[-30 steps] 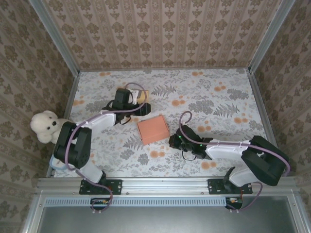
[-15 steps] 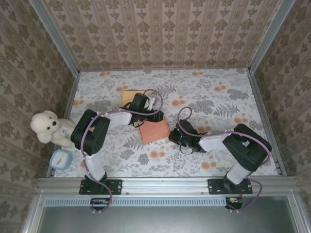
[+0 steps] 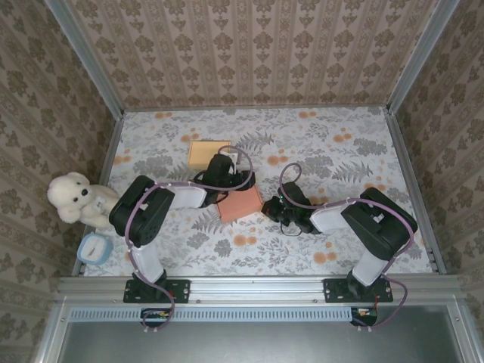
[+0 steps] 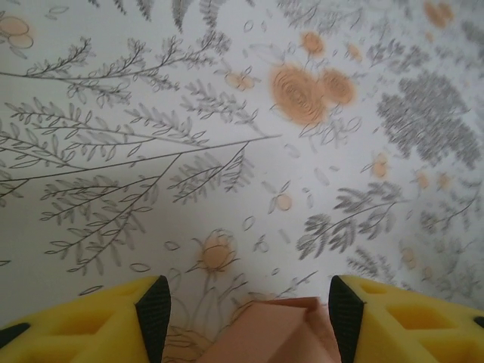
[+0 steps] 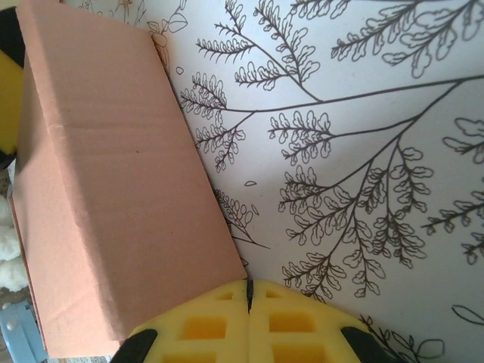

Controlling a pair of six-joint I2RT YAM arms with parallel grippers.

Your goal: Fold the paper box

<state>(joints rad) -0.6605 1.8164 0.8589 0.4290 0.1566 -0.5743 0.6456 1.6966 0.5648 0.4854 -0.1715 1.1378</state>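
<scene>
Left jaws shifted to pink box (image 3: 242, 206), spread; right jaws closed alongside

The pink paper box (image 3: 240, 205) lies between the left gripper (image 3: 229, 186) and right gripper (image 3: 269, 209) — both just beside it.

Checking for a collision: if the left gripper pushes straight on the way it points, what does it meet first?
Probably the pink paper box, its corner sitting between the left gripper's open jaws; depth is unclear.

salmon-pink paper box (image 3: 240, 204); yellow foam right gripper (image 5: 248, 296); white table (image 3: 363, 144) with orange blooms, grey ferns.
</scene>
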